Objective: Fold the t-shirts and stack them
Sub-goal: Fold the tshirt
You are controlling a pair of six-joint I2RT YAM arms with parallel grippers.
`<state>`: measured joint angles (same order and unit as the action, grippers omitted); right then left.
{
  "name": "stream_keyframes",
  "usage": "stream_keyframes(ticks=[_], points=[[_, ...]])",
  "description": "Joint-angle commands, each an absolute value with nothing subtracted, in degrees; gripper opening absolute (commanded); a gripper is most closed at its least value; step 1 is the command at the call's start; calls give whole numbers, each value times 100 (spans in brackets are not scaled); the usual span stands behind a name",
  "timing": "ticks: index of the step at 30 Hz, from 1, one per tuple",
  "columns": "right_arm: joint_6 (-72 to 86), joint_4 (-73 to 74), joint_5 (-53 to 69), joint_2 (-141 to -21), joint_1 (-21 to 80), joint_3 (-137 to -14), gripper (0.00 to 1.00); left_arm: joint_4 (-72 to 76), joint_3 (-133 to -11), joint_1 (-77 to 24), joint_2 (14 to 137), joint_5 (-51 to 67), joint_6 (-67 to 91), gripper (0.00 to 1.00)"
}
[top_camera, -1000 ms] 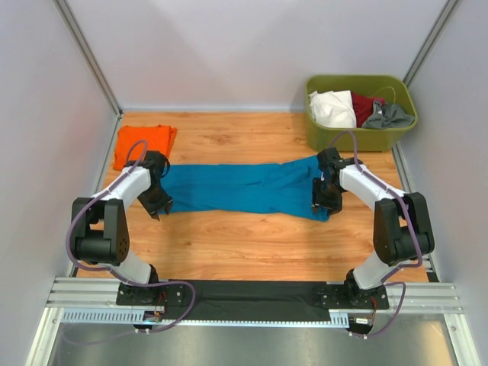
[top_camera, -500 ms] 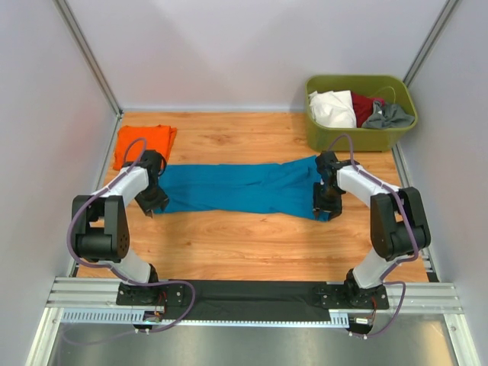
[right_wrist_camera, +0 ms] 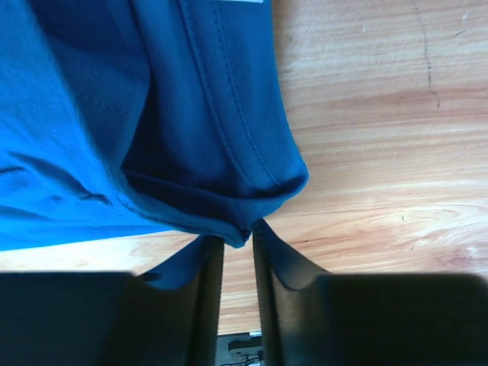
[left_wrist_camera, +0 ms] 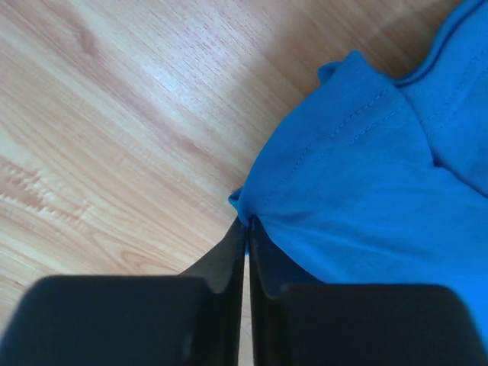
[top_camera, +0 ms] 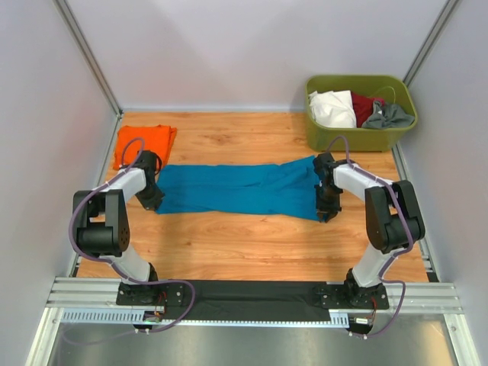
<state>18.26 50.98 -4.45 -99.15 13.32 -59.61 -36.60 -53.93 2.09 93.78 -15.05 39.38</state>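
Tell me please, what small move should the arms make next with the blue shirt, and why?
Probably close the right tool fully before any lift. The left tool looks pinched shut on a corner of the teal-blue t-shirt, but the right one's jaws stand slightly apart, with the hem just between their tips; lifting now might drop that end.

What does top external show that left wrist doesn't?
Only top external: the whole teal-blue cloth t-shirt spread lengthwise between both arms, the bright orange cloth t-shirt beyond its left end, the olive-green plastic tub of clothes at far right, and the right gripper at the shirt's right end. Only left wrist: the left gripper up close, jaws pinched on a hem corner, stitching visible. Both: the teal shirt on the wooden tabletop.
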Motion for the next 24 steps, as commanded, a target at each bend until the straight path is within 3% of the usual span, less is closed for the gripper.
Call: stream_keyframes(ticks=[1,8,24], points=[[1784,5106,-764,-9967,1327,-6152,21,-3532,-5343,308,9501,-1599,3718,1],[1793,5264,-958,-10028,1204,-6310,6,-3850,-5590,325,9729,-2056,3130,0],[1846,5309,-888,-10046,1063,-6346,5,-3946,-5537,325,9694,-2276,1978,0]])
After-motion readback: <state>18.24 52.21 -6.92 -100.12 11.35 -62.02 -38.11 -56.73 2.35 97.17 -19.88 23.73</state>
